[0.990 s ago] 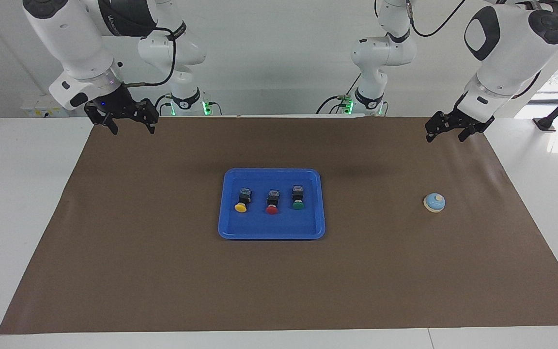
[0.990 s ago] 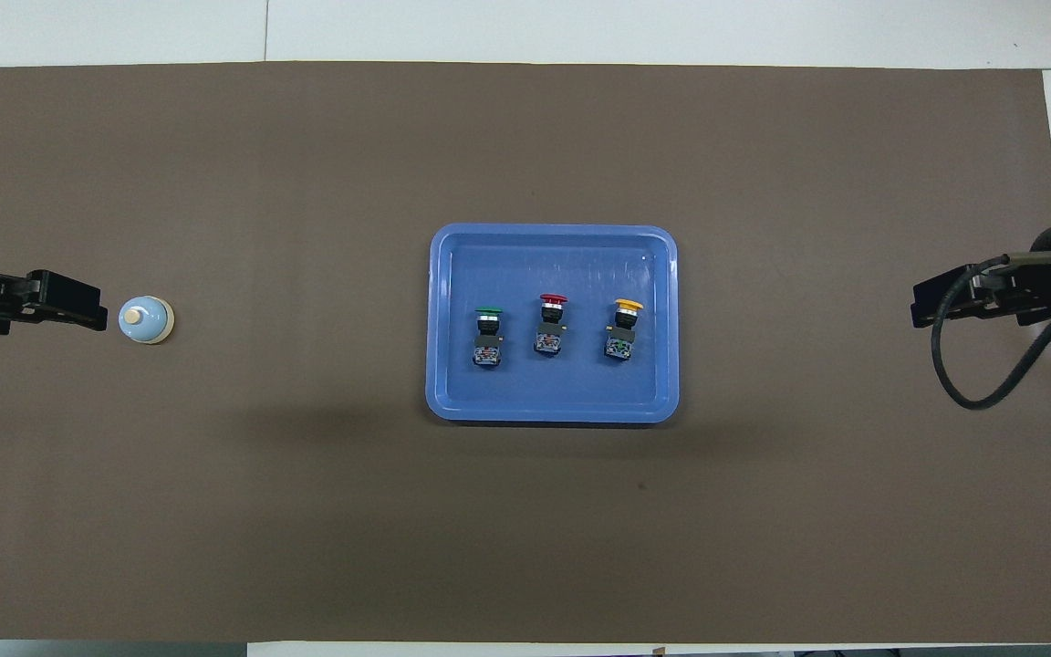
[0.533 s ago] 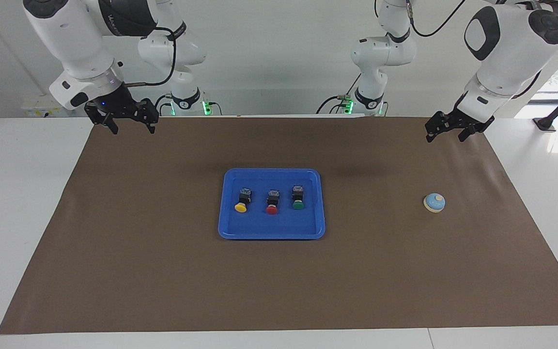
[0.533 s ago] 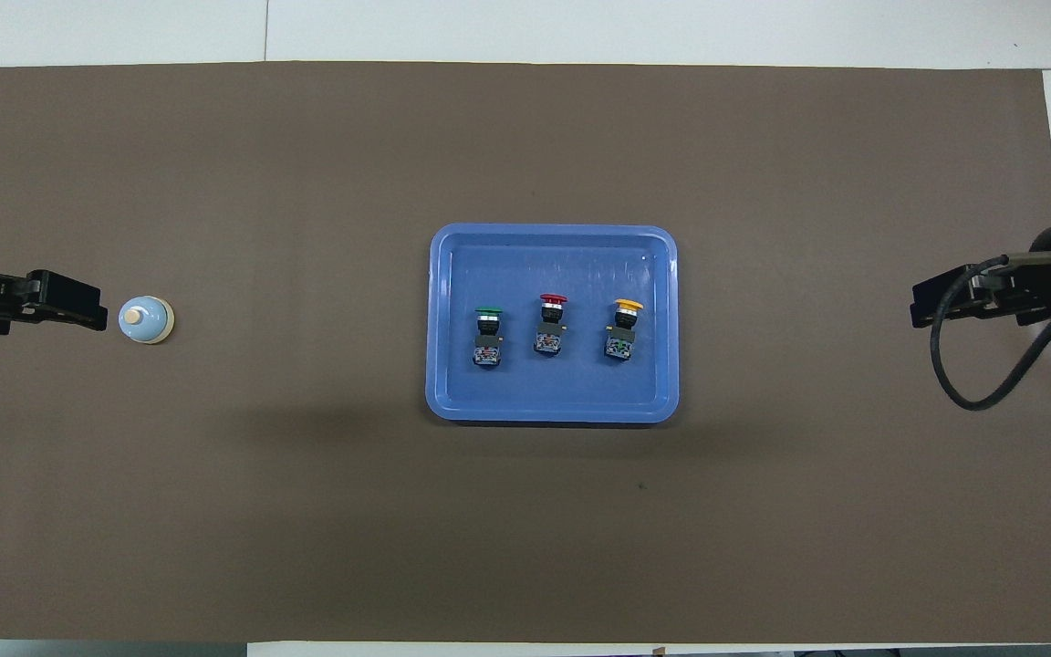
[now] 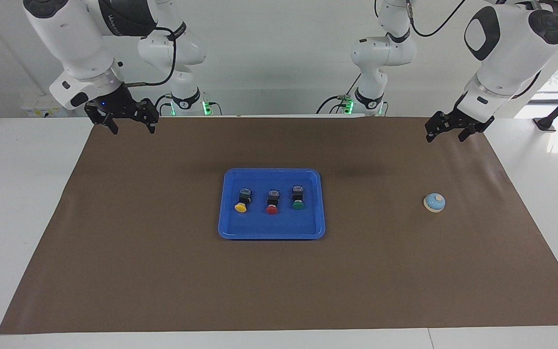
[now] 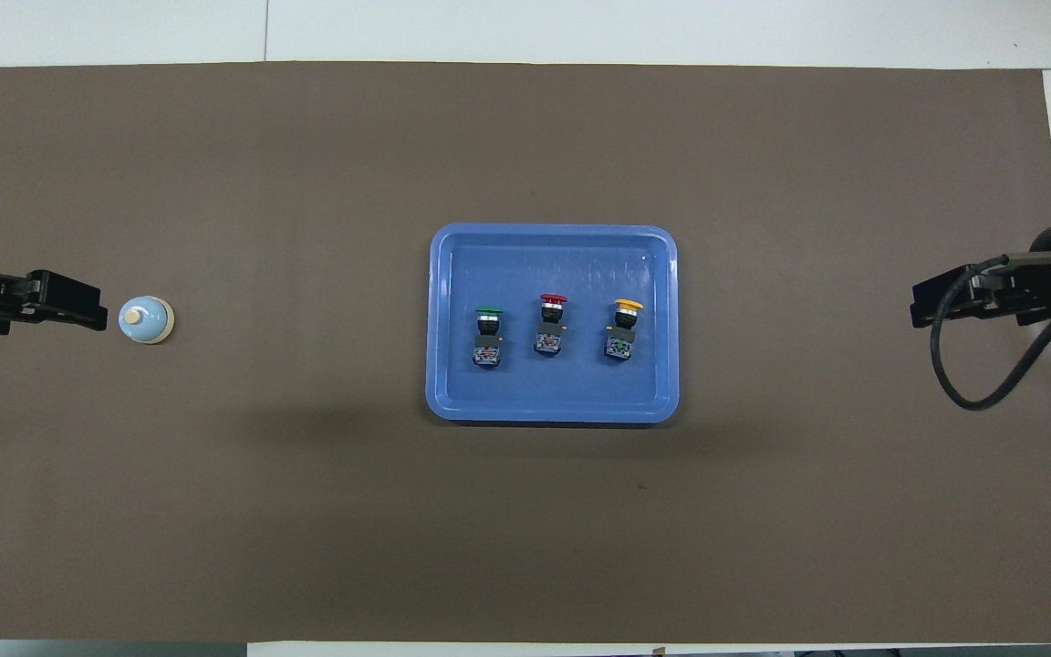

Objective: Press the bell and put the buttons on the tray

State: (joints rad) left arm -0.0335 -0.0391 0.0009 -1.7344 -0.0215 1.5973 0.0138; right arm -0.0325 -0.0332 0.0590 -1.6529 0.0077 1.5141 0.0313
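Note:
A blue tray (image 5: 271,232) (image 6: 553,412) lies at the middle of the brown mat. In it lie three buttons in a row: yellow (image 5: 241,207) (image 6: 628,305), red (image 5: 271,209) (image 6: 553,298) and green (image 5: 298,205) (image 6: 487,312). The light blue bell (image 5: 434,202) (image 6: 146,319) sits on the mat toward the left arm's end. My left gripper (image 5: 446,134) (image 6: 92,304) hangs open and empty above the mat's edge, apart from the bell. At the other end my right gripper (image 5: 132,126) (image 6: 925,307) is raised, open and empty.
The brown mat (image 5: 162,271) covers most of the white table (image 5: 17,194). Both arms' bases stand at the robots' edge of the table. A black cable (image 6: 982,374) loops from the right wrist.

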